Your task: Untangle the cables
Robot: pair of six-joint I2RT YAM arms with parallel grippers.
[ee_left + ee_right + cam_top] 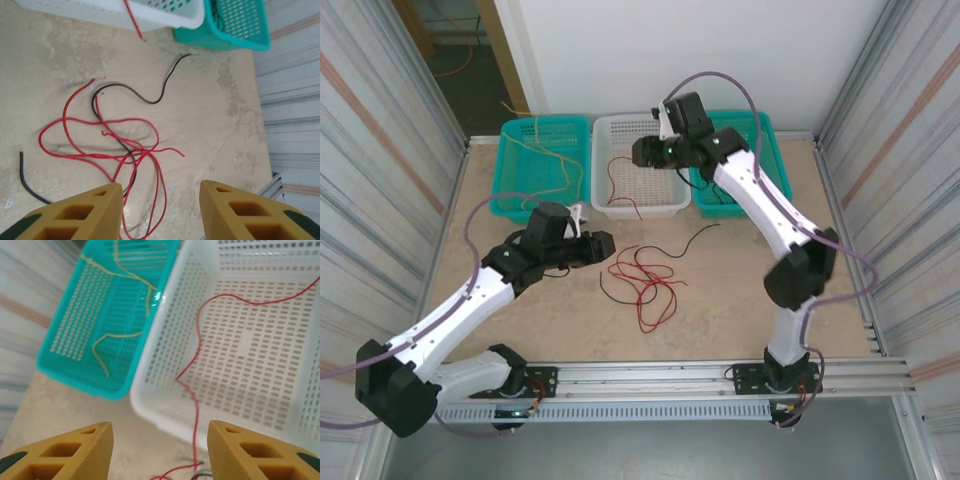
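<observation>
Several thin red and black cables (642,280) lie tangled on the beige tabletop (740,300), just ahead of the left gripper (160,207), jaws parted, empty, nearer arm. Right gripper (160,452), spread and empty, hangs over white plastic mesh basket (147,402) holding a red wire (199,335).
</observation>
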